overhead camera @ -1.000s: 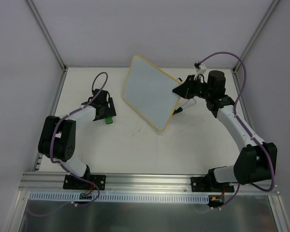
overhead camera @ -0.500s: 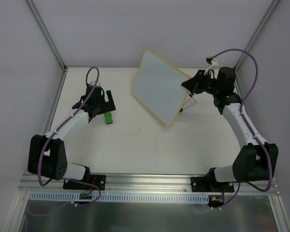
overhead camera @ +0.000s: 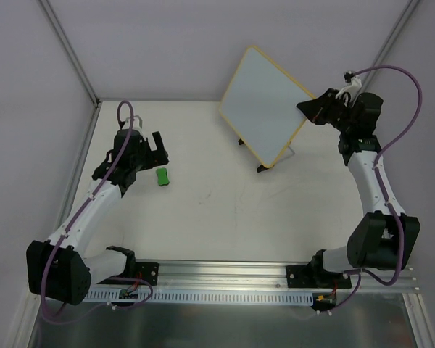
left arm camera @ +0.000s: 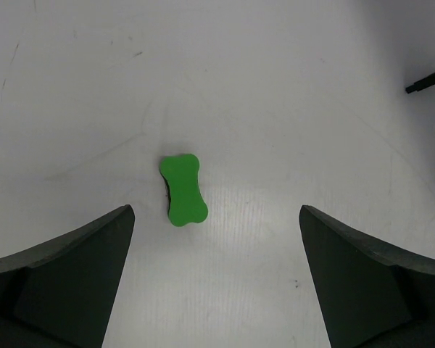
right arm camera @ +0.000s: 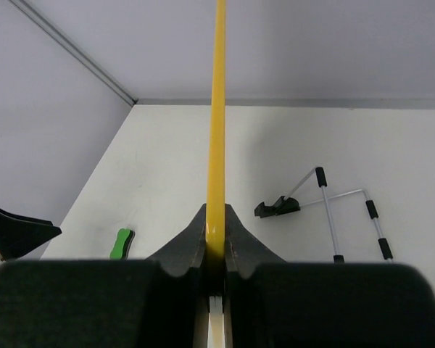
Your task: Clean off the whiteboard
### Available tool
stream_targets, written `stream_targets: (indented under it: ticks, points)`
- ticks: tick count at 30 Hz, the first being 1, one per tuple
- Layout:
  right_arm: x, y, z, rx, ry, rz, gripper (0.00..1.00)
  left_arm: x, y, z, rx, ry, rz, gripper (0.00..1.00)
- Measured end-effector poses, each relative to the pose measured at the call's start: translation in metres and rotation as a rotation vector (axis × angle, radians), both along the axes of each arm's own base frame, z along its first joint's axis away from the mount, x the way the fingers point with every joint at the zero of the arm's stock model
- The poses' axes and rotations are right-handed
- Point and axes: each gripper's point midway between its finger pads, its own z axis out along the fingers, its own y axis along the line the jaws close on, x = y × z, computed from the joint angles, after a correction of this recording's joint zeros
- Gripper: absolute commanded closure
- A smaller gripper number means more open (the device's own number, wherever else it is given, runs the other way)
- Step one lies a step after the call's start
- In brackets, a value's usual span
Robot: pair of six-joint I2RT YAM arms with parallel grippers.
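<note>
My right gripper (overhead camera: 315, 110) clamps the whiteboard (overhead camera: 264, 101) above the worktop's (overhead camera: 225, 217) far right corner; left gripper (left arm camera: 216, 210) gapes over the eraser (left arm camera: 183, 190) (board looks blank): next, I'd lower it squarely.

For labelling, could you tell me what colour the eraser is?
The eraser is green; left wrist view.

You've got the eraser (overhead camera: 162, 177) lying on the table (overhead camera: 225, 225) in the left half. Your left gripper (overhead camera: 151, 154) hangs just above and behind it, and from the wrist the eraser sits between the two spread fingers. Far right, the whiteboard (overhead camera: 264, 101) is up off the table, tilted, its right edge pinched in your right gripper (overhead camera: 308, 109). Beneath it the wire stand (overhead camera: 264, 168) lies on the table, well apart from the eraser.
</note>
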Motion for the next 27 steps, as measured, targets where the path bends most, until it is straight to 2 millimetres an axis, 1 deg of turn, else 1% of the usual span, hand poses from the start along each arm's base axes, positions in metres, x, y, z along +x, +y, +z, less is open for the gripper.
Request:
stream_targets:
  ticks: [2,5,11,14,17,23,27]
  points:
    - [0.004,-0.003,0.007,0.007,-0.018,-0.004,1.0,-0.004,0.001,-0.004,0.001,0.007,-0.001,0.01]
    - [0.008,-0.011,0.01,0.014,-0.03,-0.01,1.0,-0.009,0.001,-0.012,0.002,0.029,-0.007,0.01]
    - [0.015,-0.041,0.004,0.02,-0.018,-0.06,1.0,-0.02,0.001,-0.024,0.002,0.063,-0.017,0.01]
    - [0.016,-0.05,0.0,0.019,-0.018,-0.08,1.0,-0.024,0.001,-0.026,0.001,0.071,-0.02,0.01]
    - [0.015,-0.052,-0.01,0.021,-0.006,-0.082,1.0,-0.025,0.001,-0.026,0.0,0.071,-0.021,0.01]
    - [0.007,-0.051,-0.044,0.034,0.068,-0.07,1.0,-0.025,0.001,-0.027,0.0,0.076,-0.023,0.01]
    - [0.002,-0.051,-0.059,0.044,0.102,-0.059,1.0,-0.026,0.001,-0.027,0.0,0.076,-0.023,0.01]
